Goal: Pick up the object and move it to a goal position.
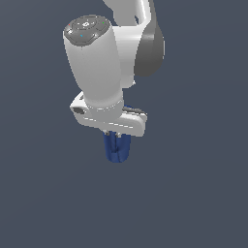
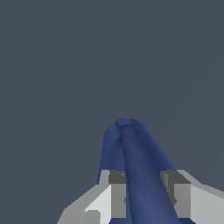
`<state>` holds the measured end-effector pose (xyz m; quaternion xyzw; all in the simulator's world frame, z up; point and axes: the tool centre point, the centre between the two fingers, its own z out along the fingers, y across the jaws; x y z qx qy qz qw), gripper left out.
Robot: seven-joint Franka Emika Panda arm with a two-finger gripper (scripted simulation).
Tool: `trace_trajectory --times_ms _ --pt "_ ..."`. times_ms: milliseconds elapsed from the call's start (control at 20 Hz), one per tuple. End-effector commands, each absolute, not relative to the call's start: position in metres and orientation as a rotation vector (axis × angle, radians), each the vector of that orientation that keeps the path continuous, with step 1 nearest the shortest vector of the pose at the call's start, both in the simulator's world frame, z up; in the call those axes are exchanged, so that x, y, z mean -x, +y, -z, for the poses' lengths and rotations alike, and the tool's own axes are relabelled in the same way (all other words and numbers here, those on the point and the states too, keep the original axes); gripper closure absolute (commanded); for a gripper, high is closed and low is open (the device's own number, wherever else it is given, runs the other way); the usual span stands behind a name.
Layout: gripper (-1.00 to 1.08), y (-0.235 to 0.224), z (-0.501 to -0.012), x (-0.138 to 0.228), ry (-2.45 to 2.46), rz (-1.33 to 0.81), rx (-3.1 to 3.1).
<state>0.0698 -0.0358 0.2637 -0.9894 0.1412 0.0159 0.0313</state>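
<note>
Against plain grey, claw (image 2: pixel 143 192) is clamping the cup (image 2: pixel 131 157); carrying seems underway, and next calls for steady transport.

Thing: dark blue cup (image 1: pixel 117 149), smooth and matte, straight-sided.
Exterior view: only its lower part shows, hanging below the white pincer (image 1: pixel 116 138), narrower than the pincer body.
Wrist view: the cup's handle runs lengthwise between the two fingers (image 2: pixel 114 192), both pressed against its sides.
Handle: visible, held between the fingers.
</note>
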Motion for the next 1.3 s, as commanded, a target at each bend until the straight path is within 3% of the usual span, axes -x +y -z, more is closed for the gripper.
trace_trajectory --times_ms 0,550,1250 --pt "1.08 -0.041 -0.291 -0.087 0.443 0.095 3.04" --pt "1.08 -0.062 -0.414 -0.131 0.469 0.689 2.936" --pt "1.08 -0.08 -0.55 -0.119 0.476 1.277 2.709"
